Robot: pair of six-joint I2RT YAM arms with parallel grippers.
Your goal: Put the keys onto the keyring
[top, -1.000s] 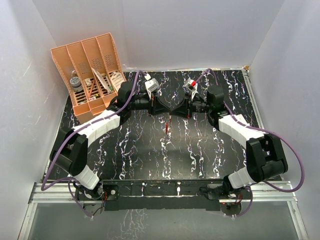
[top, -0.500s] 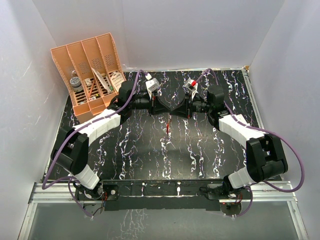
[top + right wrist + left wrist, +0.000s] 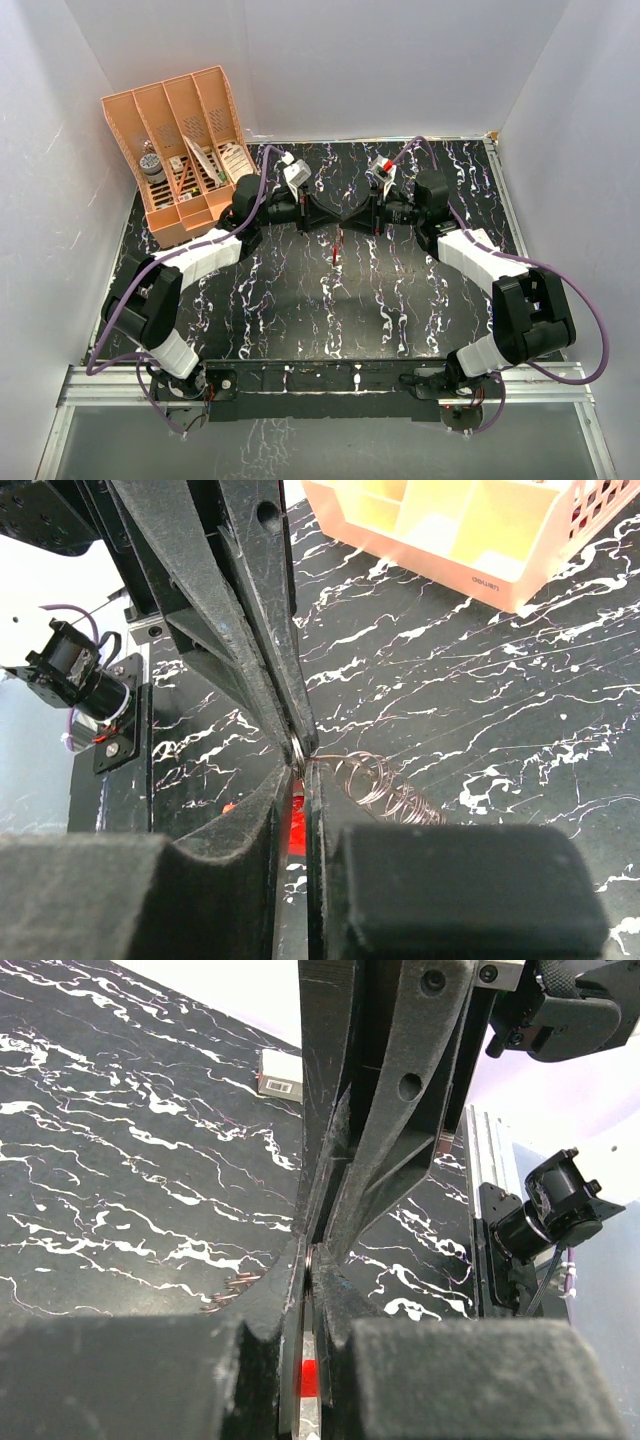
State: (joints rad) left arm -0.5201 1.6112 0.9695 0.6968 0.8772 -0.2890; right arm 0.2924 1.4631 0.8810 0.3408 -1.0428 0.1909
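1. Reaching over the black marbled table (image 3: 420, 290), both arms meet tip to tip above its far middle.
2. Pressed together, the left claw (image 3: 312, 1260) pinches the red-and-white keyring (image 3: 336, 250), which hangs just beneath the tips.
3. On the right claw (image 3: 298, 770) a thin slit shows; whether it grips cannot be told.
4. At the meeting tips sits a small metal ring (image 3: 299, 748).

Two tools (image 3: 312, 1285) (image 3: 297, 780), one orange organizer (image 3: 186, 214)

Keyring (image 3: 310, 1375) mostly hidden btw blurred L fingers (image 3: 150, 1380), bottom cut off
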